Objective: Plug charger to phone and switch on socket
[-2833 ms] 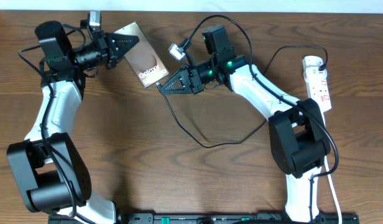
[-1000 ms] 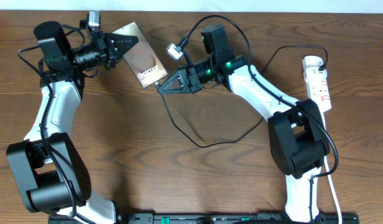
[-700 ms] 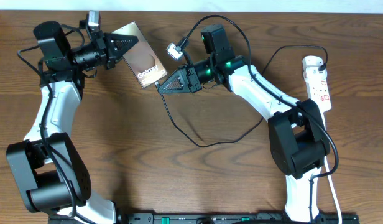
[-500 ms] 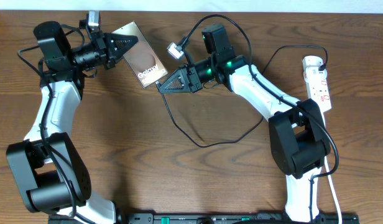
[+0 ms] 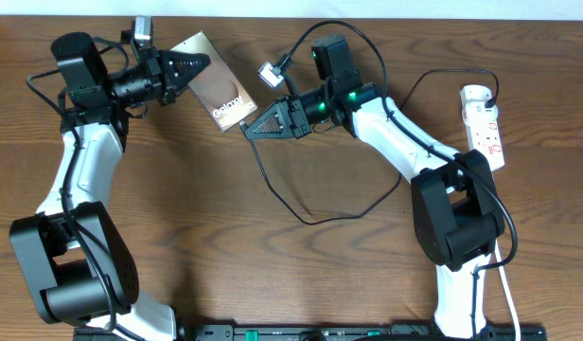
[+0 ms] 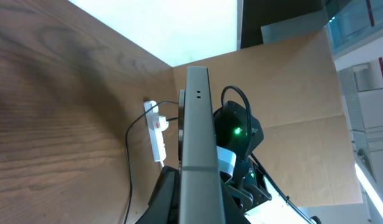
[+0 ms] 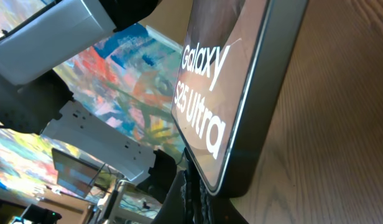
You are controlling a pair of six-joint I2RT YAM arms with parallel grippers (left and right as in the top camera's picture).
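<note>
1. Overhead: my right claw (image 5: pixel 250 132) has drawn back a touch to the right. Its tip now sits just off the phone (image 5: pixel 222 93) at the middle of its near short edge, no longer against it. It stays pressed together on the charger (image 5: pixel 310 216), whose cable loops over the table (image 5: pixel 225 275). I judge the plug is not yet in. My left claw (image 5: pixel 195 68) pinches the phone's far edge, unmoved. The socket (image 5: pixel 485 123) lies well apart at the right, its switch too small to read.
2. Left wrist: the phone (image 6: pixel 198 124) stands edge-on and hides my own fingers. The socket (image 6: pixel 156 130) shows small behind it.
3. Right wrist: the phone (image 7: pixel 253 74) looms close above the table (image 7: pixel 341 124). I cannot find its port, and the connector tip is lost in shadow at the bottom.
</note>
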